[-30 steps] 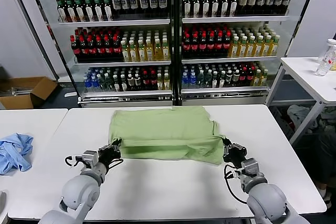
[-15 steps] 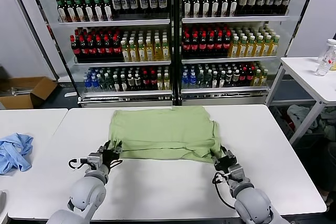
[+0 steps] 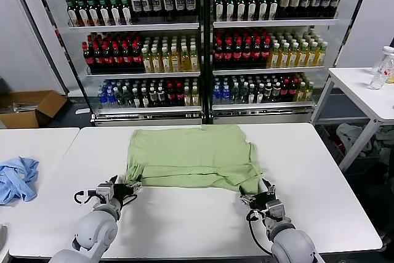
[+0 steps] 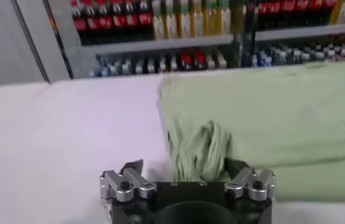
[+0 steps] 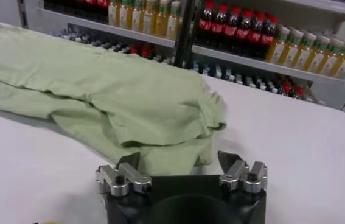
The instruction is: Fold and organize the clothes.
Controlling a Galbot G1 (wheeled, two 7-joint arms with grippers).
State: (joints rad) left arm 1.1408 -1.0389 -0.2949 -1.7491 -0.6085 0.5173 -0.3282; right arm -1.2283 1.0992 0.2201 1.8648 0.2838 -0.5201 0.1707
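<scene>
Light green shirt (image 3: 192, 155) lies folded flat, centred on white worktop (image 3: 197, 217); near-edge corners bunched and wrinkled.

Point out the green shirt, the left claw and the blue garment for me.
green shirt (image 3: 191, 155): head view, middle of the folded body.
left claw (image 3: 132, 186): head view, between its fingertips.
blue garment (image 3: 15, 177): head view, middle of the crumpled cloth.

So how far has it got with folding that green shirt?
One fold looks done: the green shirt lies doubled on the white table. Both grippers are open at its near edge, the left gripper at one corner, the right gripper at the other. More folding and tidying looks left. The blue garment lies apart.
</scene>
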